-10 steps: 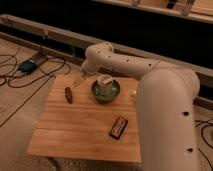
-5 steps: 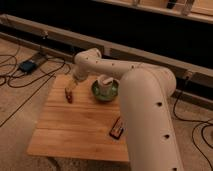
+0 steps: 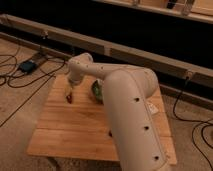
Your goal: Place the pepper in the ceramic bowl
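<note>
The pepper, small and dark red, lies on the left part of the wooden table. My gripper hangs right above it, pointing down, open, with nothing held. The green ceramic bowl stands just right of the pepper. Only the bowl's left edge shows, because my pale arm crosses in front of the rest of it.
A dark bit of a flat packet peeks out beside my arm near the table's middle. Black cables and a small black box lie on the floor to the left. A low ledge runs behind the table.
My arm has swung left, away from the bowl, and the gripper has come down over the pepper. The view has not moved.
</note>
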Controlling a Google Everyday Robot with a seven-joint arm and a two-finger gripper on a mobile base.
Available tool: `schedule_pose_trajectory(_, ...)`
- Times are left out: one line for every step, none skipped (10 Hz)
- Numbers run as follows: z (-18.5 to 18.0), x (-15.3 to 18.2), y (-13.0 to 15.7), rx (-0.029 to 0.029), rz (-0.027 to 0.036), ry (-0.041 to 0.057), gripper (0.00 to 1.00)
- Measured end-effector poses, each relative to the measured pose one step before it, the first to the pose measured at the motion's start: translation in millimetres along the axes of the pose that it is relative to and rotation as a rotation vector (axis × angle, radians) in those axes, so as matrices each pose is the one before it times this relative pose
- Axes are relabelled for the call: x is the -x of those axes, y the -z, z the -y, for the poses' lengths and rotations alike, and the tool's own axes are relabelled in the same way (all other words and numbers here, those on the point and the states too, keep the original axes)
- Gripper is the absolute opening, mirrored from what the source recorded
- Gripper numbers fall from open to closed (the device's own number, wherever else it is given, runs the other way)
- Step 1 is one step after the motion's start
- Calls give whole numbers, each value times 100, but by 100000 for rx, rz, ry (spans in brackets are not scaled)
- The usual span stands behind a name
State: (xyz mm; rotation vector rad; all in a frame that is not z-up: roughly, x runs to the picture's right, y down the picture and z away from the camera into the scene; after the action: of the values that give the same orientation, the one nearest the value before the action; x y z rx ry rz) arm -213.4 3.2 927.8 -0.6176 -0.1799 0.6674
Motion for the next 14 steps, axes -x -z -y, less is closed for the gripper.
schedule_pose_trajectory(-312,233,-638,270,-1214,1004,80)
schedule_pose_trajectory(-598,336,-749,765,-1432,1280,80)
schedule_pose_trajectory(-513,291,-480,637,-872,1040,80)
schedule_pose_trajectory(-549,277,-550,783,-1006,1174,80)
schedule_pose_trajectory(-514,267,-574,990,-1010,974,80)
schedule_pose_trajectory(-367,238,-527,930,-852,684,80)
schedule_pose_trajectory(-106,103,-241,362,-397,268,80)
schedule_pose_trajectory(29,140,-681,725,-892,355,80)
schedule_pose_trajectory(152,-65,-359,181,-612,62,80)
schedule_pose_trajectory(199,-130,-411,48,-767,27,80)
schedule_pose_trajectory(306,-141,-505,-144,-978,-14,79)
schedule_pose_trajectory(325,-31,-432,-231,-839,-57,73)
schedule_pose_trajectory(135,20,-219,-45,-481,6,65)
schedule_pose_trajectory(112,123,-187,28,-392,90,54)
